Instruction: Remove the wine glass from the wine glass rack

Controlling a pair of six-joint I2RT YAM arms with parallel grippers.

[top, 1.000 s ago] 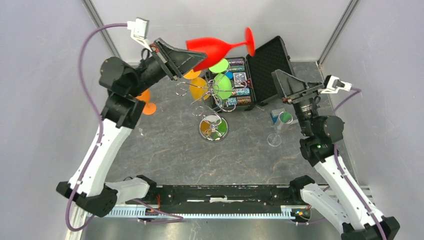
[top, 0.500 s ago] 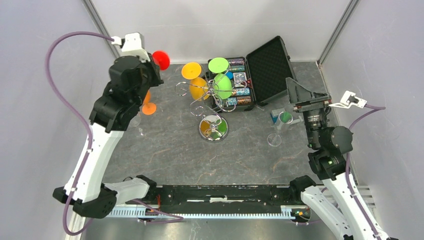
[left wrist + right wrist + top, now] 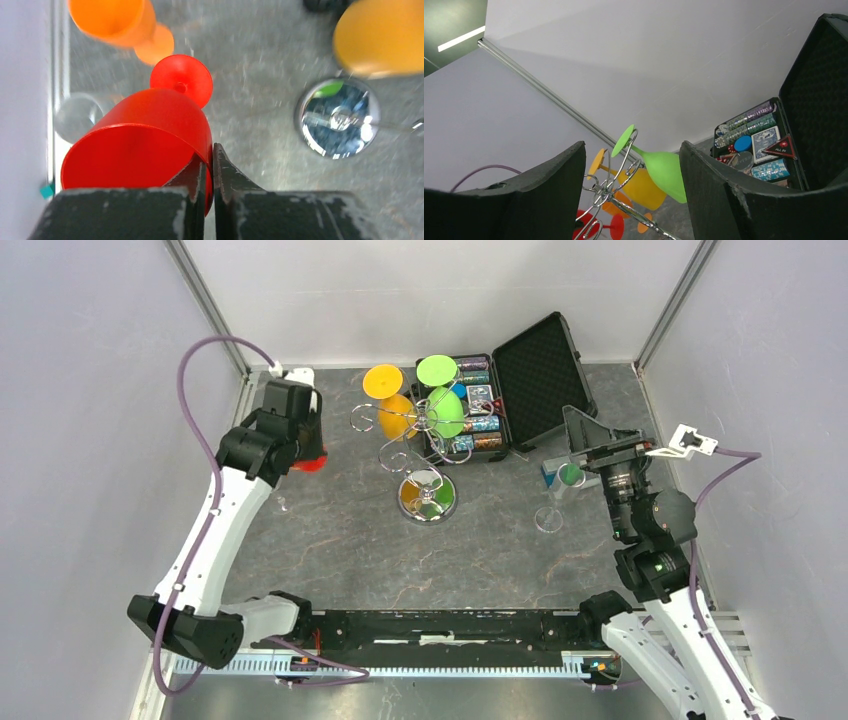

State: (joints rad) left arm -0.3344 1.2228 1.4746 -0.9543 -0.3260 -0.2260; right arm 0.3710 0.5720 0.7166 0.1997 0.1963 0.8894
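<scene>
Holding entry: red plastic wine glass (image 3: 150, 125), off the chrome wire wine glass rack (image 3: 427, 496), with its rim wall pinched between the closed left fingers (image 3: 230, 185).

- Position: bowl opening upward and foot below, over the far-left part of the grey stone-patterned surface (image 3: 340, 540). The foot is clear of the surface.
- Neighbours: orange plastic wine glass (image 3: 107, 17) just beside; clear glass (image 3: 80, 117) near the wall.
- On rack: green plastic wine glass (image 3: 664, 170) and yellow-orange plastic wine glass (image 3: 380, 37).
- Right fingers (image 3: 549, 185): spread wide, empty, facing the rack.
- Handling, as judged: lower straight down with the bowl vertical. Seat the foot flat in the bare gap away from the orange glass, and only then release. A rim pinch lets the glass swing, so descend slowly.
</scene>
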